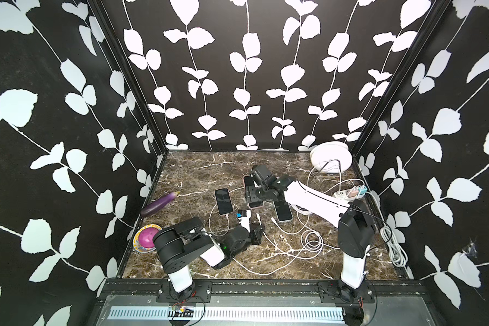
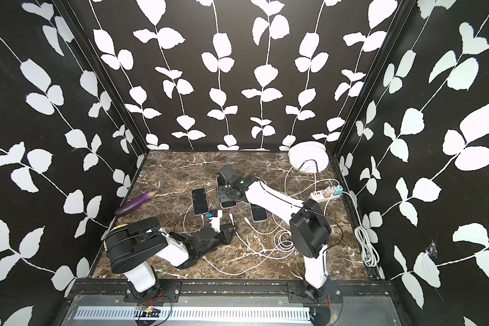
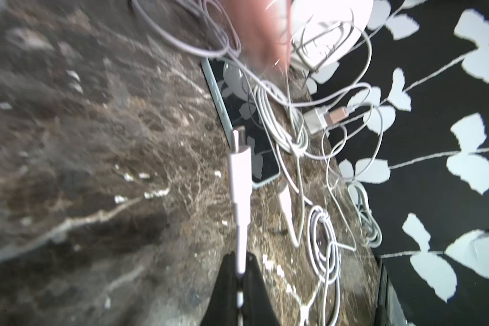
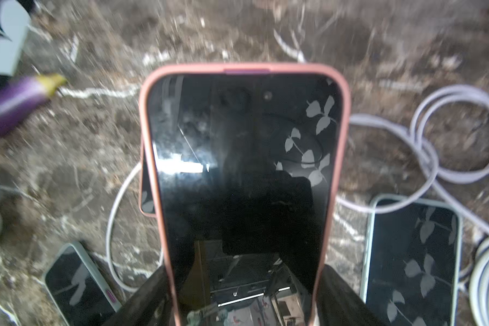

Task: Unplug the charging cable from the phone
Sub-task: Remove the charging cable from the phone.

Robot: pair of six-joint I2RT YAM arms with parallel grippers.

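Left gripper (image 3: 240, 264): your jaws are pinched tight on the white charging cable (image 3: 240, 180), just behind its plug. The metal tip pokes out bare, touching nothing.

Right gripper (image 4: 243, 299): your fingers (image 4: 346, 302) clamp both long edges of the pink-cased phone (image 4: 243, 169) near its lower end, with the dark screen facing the wrist camera. It is off the marble table (image 1: 198, 169).

Position: in both top views the phone is held mid-table under your right gripper. The plug is on the near side of it, close but apart.

Nearby: a second phone (image 1: 223, 201) lies flat with a white cable in its near end. A pale-cased phone (image 1: 283, 213) lies flat too. An eggplant (image 1: 160, 203) lies by the left wall.
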